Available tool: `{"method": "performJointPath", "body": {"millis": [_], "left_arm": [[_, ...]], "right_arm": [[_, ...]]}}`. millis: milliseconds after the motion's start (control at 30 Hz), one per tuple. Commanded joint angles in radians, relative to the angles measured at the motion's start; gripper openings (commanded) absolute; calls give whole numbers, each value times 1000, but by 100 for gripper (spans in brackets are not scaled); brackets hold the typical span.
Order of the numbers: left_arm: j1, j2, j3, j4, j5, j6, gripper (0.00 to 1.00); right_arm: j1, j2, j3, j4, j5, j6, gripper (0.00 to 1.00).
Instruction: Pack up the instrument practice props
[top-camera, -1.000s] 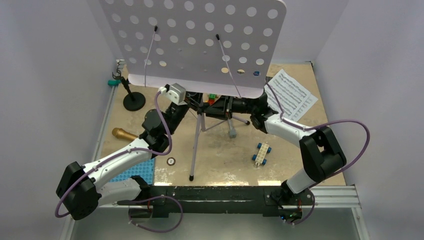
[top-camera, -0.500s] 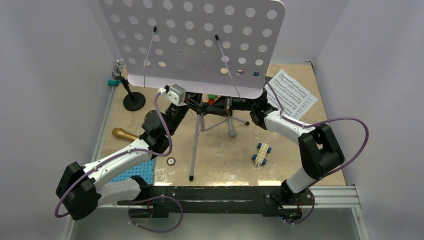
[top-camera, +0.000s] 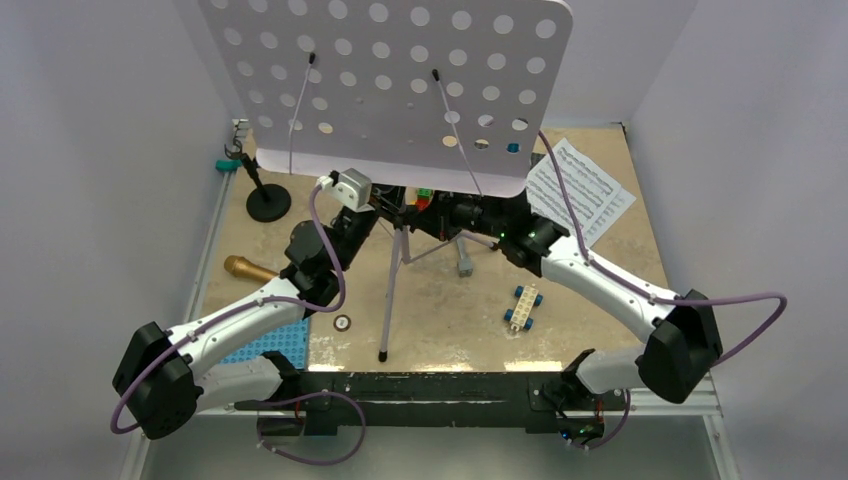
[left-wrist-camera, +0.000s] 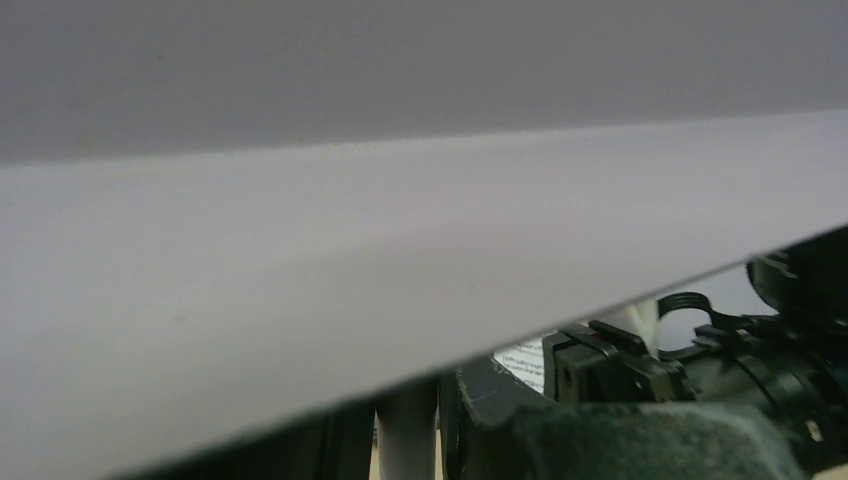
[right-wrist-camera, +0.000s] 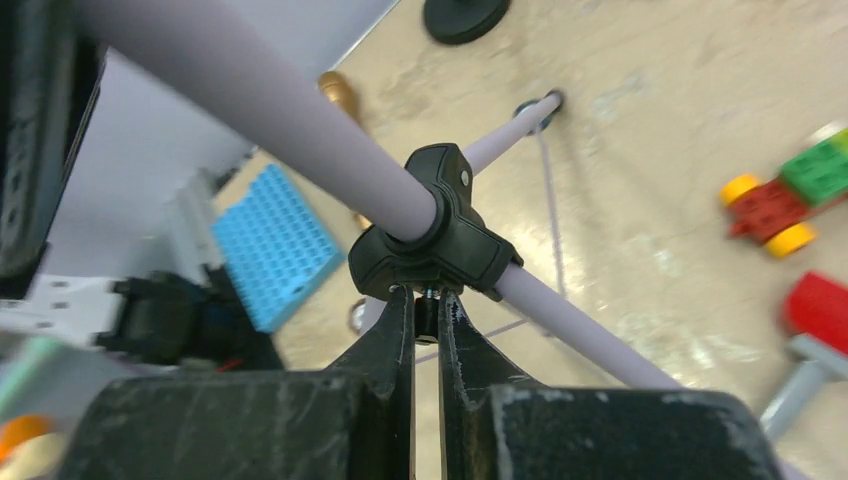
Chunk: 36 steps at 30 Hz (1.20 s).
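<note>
With our right gripper we pinch, fingers nearly together, a stub under the black plastic collar of the tall lavender tripod music stand, while our left gripper's fingers are slightly apart.

arms: white links, black joints | cables: lavender, thin | right pincer: black, scuffed
</note>
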Motion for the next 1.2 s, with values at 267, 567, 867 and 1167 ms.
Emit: {"method": "performJointPath", "body": {"millis": [267,567,867,1167], "left_arm": [[-25,74,-34,-226,20,-82,0],[-29,98,-67,-244,-4,-121,0],[-64,145,-139,-223,-48,-161,0],[-127,146,-218,-195,-126,-216,0]], "right_arm": [[206,-138,-265,93,591,-367,34],[206,-334,-351,-34,553,-131,61],[206,-525,-518,55,517,-113,58],[206,-609,-682,326,520,-195,61]]}}
